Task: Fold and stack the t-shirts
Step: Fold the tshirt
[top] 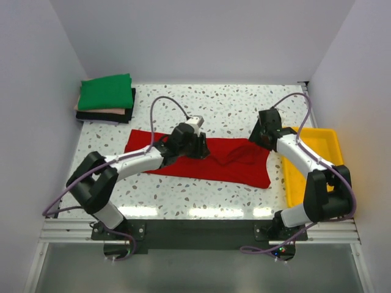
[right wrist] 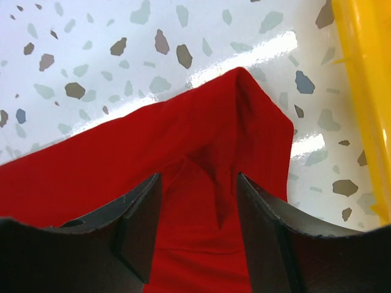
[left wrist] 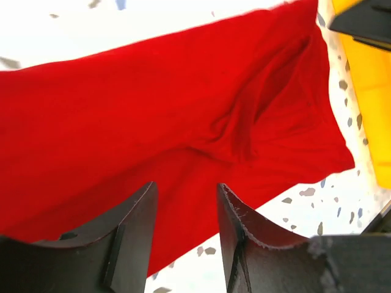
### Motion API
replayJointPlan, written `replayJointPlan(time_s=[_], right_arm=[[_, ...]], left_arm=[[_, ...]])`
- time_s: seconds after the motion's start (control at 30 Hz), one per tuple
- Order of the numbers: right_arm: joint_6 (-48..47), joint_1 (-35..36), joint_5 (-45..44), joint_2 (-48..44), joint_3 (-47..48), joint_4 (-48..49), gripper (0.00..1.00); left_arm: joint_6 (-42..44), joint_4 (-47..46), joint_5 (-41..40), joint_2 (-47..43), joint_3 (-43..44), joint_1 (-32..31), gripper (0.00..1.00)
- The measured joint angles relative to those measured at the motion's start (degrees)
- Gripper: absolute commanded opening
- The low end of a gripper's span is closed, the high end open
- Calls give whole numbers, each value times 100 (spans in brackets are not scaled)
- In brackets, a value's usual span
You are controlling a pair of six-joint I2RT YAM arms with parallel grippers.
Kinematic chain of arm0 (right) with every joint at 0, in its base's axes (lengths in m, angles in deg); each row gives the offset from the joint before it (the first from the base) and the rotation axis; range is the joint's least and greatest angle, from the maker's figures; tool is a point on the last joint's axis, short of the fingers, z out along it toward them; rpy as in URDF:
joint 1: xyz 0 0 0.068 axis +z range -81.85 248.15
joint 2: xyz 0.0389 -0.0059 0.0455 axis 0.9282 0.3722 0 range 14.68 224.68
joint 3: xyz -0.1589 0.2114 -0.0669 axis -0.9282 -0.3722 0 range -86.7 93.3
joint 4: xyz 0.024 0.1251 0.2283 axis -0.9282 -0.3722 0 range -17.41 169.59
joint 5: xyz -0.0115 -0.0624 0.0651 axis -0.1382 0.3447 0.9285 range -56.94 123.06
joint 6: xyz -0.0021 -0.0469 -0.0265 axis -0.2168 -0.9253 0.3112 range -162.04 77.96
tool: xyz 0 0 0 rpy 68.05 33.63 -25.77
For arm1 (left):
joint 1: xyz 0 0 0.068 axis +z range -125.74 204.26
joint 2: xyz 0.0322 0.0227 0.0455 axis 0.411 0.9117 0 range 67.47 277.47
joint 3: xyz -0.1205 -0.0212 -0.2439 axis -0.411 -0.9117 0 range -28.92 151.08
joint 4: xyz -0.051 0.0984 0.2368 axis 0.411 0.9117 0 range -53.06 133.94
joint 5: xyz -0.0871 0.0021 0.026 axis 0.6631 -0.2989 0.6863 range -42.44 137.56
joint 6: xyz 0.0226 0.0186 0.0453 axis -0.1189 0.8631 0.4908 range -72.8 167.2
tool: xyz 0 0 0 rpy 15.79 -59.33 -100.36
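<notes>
Bright red cloth t-shirt (top: 238,165) lies flat on the speckled worktop (top: 232,110), left tool (left wrist: 186,190) and right tool (right wrist: 198,182) both spread over it, likely ready to pinch and fold.

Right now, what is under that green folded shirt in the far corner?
The green shirt tops a stack: a pale pink shirt peeks out beneath it, then a black shirt. Only their edges show; the green one covers the rest.
</notes>
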Motion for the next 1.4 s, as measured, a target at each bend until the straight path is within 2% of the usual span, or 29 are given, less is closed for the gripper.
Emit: replayJointPlan(time_s=[0.37, 0.67, 0.8, 0.87, 0.9, 1.03, 1.17, 1.3, 1.4], right_arm=[[-37, -114, 516, 444, 22, 210, 52], [-33, -114, 621, 752, 24, 334, 50], [-31, -114, 627, 758, 24, 407, 44], [-33, -114, 643, 765, 24, 452, 40], [-33, -114, 651, 769, 24, 472, 34], [-13, -114, 737, 785, -22, 568, 22], [-2, -114, 756, 782, -160, 599, 13], [0, -114, 763, 654, -317, 595, 8], [2, -114, 769, 343, -485, 590, 6]], left_arm=[[555, 55, -448, 1285, 1198, -964, 49], [817, 157, -791, 1838, 1703, -1169, 49], [841, 282, -844, 2022, 1792, -1211, 45], [844, 341, -874, 2076, 1794, -1226, 41], [844, 367, -887, 2100, 1797, -1231, 38], [848, 428, -927, 2131, 1799, -1235, 21], [844, 433, -944, 2131, 1799, -1235, 8], [848, 446, -966, 2131, 1799, -1235, 0], [848, 470, -1016, 2116, 1799, -1235, 0]])
